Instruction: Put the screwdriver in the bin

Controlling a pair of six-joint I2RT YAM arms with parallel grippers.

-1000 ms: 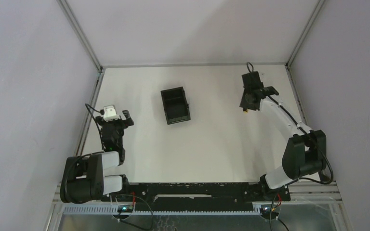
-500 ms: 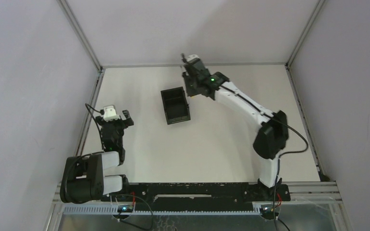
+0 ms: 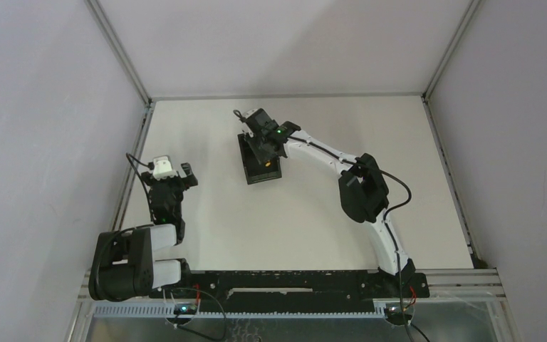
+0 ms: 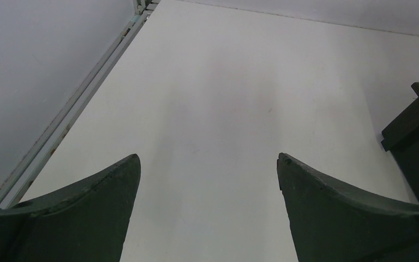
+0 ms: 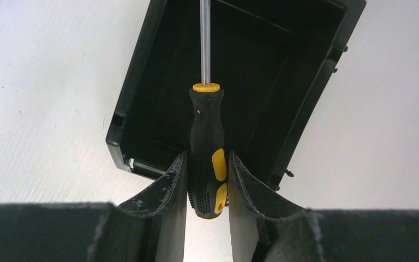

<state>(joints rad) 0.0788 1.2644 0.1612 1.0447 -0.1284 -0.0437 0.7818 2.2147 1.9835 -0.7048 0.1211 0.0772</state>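
The screwdriver (image 5: 207, 136) was clamped by its black-and-yellow handle in the right end effector (image 5: 207, 157), shaft reaching out over the open bin (image 5: 137, 82), apparently above it and not yet resting inside. A clean release called for lowering it, aligned with the bin's length, so tip and handle both cleared the walls. The left end effector (image 4: 208, 159) stood spread wide, empty, above the desk (image 4: 223, 82).

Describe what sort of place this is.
Probably a robot test cell in a lab: a white table boxed in by plain grey walls, two arms bolted at its near edge.
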